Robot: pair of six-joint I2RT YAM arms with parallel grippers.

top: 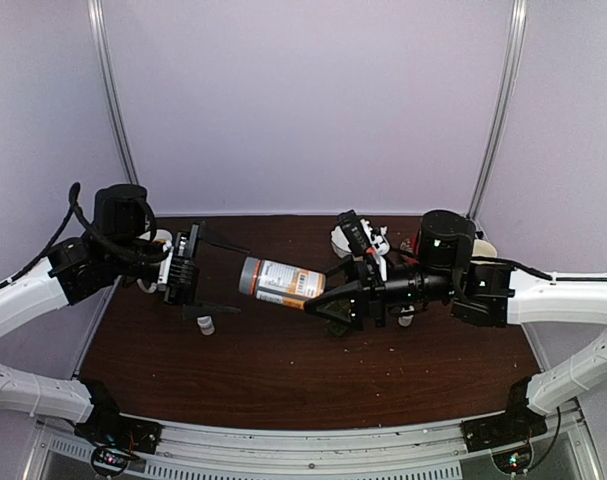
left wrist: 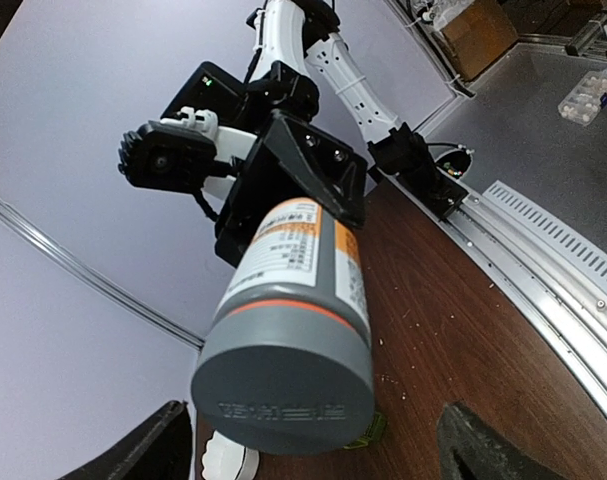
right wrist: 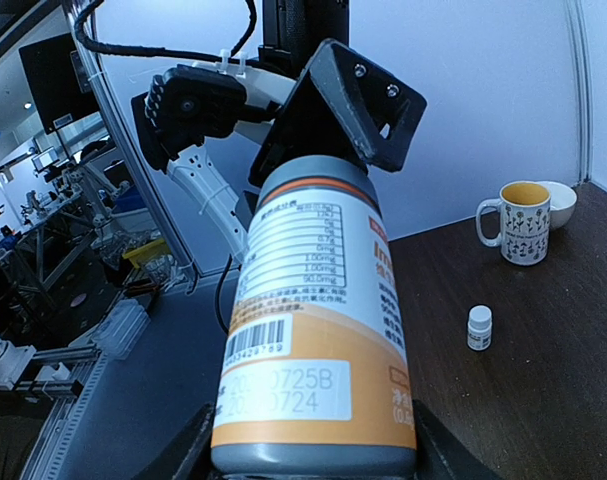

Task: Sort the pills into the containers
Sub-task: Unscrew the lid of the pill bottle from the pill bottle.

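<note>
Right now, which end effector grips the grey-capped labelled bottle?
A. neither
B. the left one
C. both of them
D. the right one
D: the right end effector is closed on the base end of the grey-capped bottle, while the left end effector stands open at the cap end, its fingers apart from the cap.

Lilac booth, brown table
Pale walls [top: 303, 100] far, left and right; metal poles [top: 111, 100] at far corners; dark table [top: 283, 370].
</note>
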